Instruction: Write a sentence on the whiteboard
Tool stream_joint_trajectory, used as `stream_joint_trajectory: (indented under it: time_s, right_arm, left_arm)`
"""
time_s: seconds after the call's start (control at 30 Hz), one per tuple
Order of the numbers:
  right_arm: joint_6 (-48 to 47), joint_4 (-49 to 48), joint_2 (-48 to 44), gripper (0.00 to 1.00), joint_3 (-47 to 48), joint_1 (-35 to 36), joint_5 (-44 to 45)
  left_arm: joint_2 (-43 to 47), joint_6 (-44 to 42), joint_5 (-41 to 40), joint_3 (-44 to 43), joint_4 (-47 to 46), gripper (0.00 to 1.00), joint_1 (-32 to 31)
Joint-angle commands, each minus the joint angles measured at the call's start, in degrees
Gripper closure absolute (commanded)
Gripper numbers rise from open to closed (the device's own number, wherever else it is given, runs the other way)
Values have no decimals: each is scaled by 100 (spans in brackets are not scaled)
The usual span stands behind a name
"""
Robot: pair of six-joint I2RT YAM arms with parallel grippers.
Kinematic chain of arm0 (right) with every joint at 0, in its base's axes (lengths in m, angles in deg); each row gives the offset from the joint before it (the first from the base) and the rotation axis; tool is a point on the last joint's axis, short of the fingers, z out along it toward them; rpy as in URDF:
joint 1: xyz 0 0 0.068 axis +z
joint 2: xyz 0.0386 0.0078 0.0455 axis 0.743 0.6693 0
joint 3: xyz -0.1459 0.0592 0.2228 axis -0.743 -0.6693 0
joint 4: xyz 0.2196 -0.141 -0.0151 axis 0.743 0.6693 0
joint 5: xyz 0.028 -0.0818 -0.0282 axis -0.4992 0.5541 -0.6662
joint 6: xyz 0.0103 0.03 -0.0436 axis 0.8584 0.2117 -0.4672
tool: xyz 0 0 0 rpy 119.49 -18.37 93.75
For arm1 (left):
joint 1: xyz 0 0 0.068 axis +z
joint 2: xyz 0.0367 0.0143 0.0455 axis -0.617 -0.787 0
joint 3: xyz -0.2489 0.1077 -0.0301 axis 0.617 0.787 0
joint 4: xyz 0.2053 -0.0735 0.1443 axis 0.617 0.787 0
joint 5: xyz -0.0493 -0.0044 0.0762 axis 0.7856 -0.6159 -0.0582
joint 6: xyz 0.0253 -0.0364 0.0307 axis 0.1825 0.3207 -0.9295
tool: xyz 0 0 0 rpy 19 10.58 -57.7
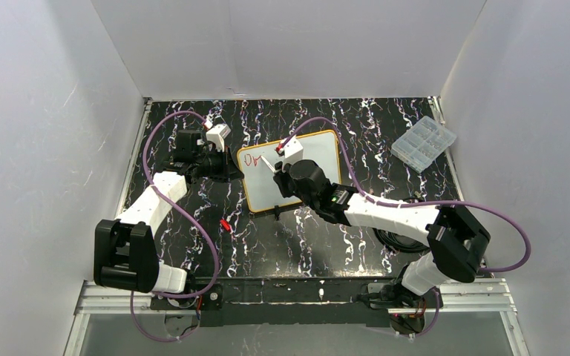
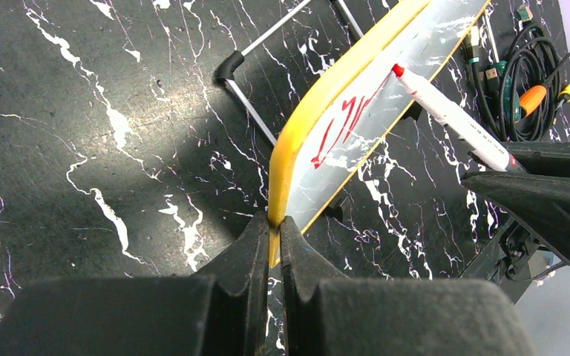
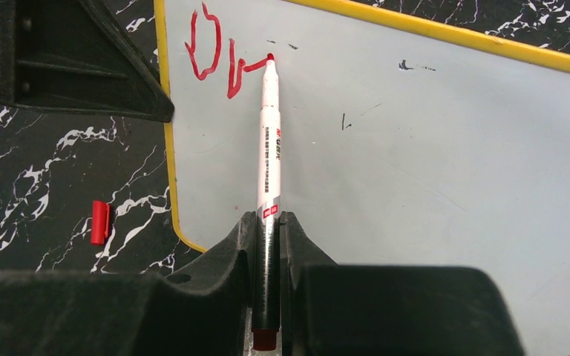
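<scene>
Left arm [image 1: 152, 200] stretched forward, left pincer [image 2: 275, 230] pinched tight, right arm [image 1: 393, 215] angled leftward, right pincer [image 3: 267, 222] pinched tight

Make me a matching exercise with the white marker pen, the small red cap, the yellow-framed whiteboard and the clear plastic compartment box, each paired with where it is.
Things:
1. white marker pen
2. small red cap
3. yellow-framed whiteboard
4. clear plastic compartment box

Places:
A. loose on the black table, left of the board
B. edge pinched by the left gripper
C. held in the right gripper, tip on the board
D. far right, apart from both arms

Pairs: 1-C, 2-A, 3-B, 4-D
</scene>
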State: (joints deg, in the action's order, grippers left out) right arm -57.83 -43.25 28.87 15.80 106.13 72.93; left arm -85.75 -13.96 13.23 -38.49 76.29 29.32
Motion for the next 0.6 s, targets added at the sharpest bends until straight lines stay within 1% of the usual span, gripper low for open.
stream_joint_trajectory:
  time_s: [0.0,0.57]
  right_arm:
    - [-102,-399,60,99,216,-23,30]
    - [-158,-328,98,99,170,-2,-149]
  left_arm:
    - [174,-63,210,-76,312,100,-102]
    - [176,-59,211,-80,315,100,-120]
